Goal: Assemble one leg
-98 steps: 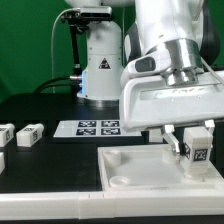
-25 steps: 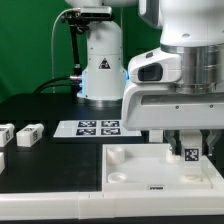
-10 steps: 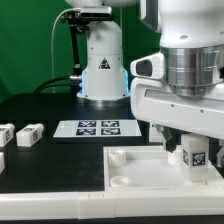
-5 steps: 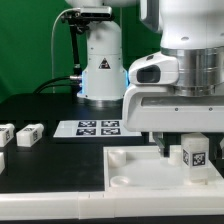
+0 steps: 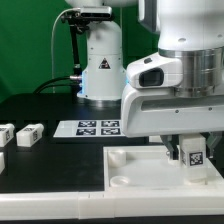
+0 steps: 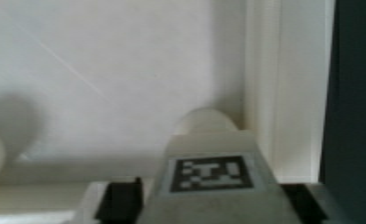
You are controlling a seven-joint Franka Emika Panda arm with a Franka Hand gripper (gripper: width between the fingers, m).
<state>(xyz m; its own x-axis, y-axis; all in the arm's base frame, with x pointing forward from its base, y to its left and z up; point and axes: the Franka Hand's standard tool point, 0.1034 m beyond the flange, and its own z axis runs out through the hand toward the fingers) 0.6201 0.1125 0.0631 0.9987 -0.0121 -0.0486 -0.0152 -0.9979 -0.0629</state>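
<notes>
My gripper (image 5: 189,153) is closing on a leg (image 5: 194,155), a small white square post with a black-and-white tag on its face. The leg stands upright at the near right corner of the large flat white panel (image 5: 130,158), touching it. In the wrist view the leg (image 6: 212,160) stands between my two dark fingers (image 6: 119,200), its tip close to the panel's raised edge (image 6: 265,80). Two more legs (image 5: 29,134) lie on the black table at the exterior view's left.
The marker board (image 5: 95,128) lies on the table behind the panel. The robot's white base (image 5: 100,60) stands at the back. A round socket (image 5: 122,179) shows in the panel's near left corner. A third white part (image 5: 2,159) lies at the left edge.
The gripper has turned about its vertical axis with its fingers open around the leg, and the leg's tagged face has swung a little. The leg stays at the panel's near right corner.
</notes>
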